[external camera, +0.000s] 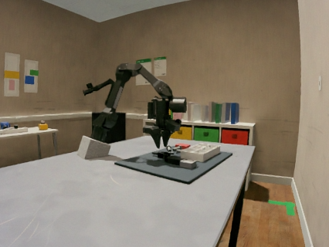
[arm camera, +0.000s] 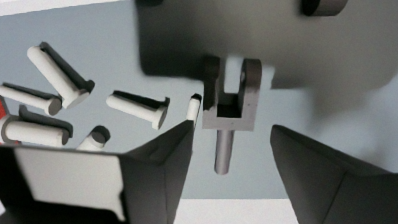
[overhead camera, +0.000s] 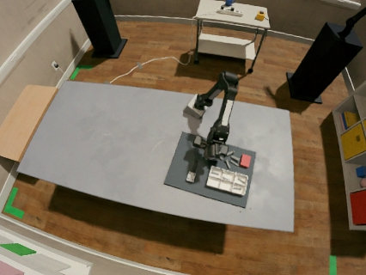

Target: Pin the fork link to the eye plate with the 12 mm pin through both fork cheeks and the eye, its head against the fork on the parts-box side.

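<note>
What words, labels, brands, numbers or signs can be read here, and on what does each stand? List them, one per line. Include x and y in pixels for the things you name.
No text is readable in any view.
Wall posters [external camera: 144, 73] [external camera: 160, 66]: any print is too small and blurred to read.
Parts box [overhead camera: 209, 183] [external camera: 201, 155]: no legible marking.
Fork link [arm camera: 229, 123]: no lettering visible.

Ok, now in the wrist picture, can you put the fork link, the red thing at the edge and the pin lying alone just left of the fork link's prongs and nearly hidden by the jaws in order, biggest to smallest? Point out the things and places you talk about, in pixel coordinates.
1. Fork link [arm camera: 231, 123]
2. Red thing [arm camera: 4, 111] and pin [arm camera: 193, 109]: too close to rank, both partly hidden or cut off.
</note>
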### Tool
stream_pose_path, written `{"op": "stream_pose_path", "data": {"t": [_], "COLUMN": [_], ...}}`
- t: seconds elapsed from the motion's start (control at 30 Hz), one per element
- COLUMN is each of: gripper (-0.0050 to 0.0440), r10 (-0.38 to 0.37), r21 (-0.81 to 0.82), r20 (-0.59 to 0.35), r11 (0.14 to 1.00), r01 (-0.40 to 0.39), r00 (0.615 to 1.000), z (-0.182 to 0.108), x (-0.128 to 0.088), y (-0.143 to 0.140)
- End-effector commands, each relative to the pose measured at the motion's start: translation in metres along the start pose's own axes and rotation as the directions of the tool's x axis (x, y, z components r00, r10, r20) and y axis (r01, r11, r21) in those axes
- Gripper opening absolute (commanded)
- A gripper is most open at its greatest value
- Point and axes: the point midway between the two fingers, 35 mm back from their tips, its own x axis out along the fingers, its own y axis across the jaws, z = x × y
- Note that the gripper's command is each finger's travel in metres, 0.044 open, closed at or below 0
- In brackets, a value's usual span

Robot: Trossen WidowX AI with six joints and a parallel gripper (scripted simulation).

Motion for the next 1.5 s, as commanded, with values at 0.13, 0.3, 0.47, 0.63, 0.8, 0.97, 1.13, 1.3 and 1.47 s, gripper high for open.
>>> {"op": "stream_pose_path", "data": {"t": [0.13, 0.3, 0.47, 0.63, 0.8, 0.97, 1.13, 1.3, 1.47], "gripper": [0.0210, 0.0210, 0.0210, 0.0210, 0.0210, 0.0210, 0.0210, 0.0210, 0.0210], "r10": [0.002, 0.001, 0.000, 0.000, 0.000, 0.000, 0.000, 0.000, -0.001], "r21": [-0.001, 0.000, 0.000, 0.000, 0.000, 0.000, -0.001, -0.001, 0.000], "r20": [0.001, 0.002, 0.002, 0.002, 0.002, 0.002, 0.002, 0.003, 0.003], "r11": [1.000, 1.000, 1.000, 1.000, 1.000, 1.000, 1.000, 1.000, 1.000], "r01": [-0.002, -0.001, 0.000, 0.000, 0.000, 0.000, 0.000, 0.000, 0.001], "r00": [1.000, 1.000, 1.000, 1.000, 1.000, 1.000, 1.000, 1.000, 1.000], "z": [-0.001, 0.000, 0.000, 0.000, 0.000, 0.000, 0.000, 0.000, 0.000], "x": [0.005, 0.011, 0.015, 0.021, 0.028, 0.031, 0.036, 0.039, 0.040], "y": [0.001, 0.001, 0.001, 0.001, 0.001, 0.001, 0.001, 0.001, 0.000]}}
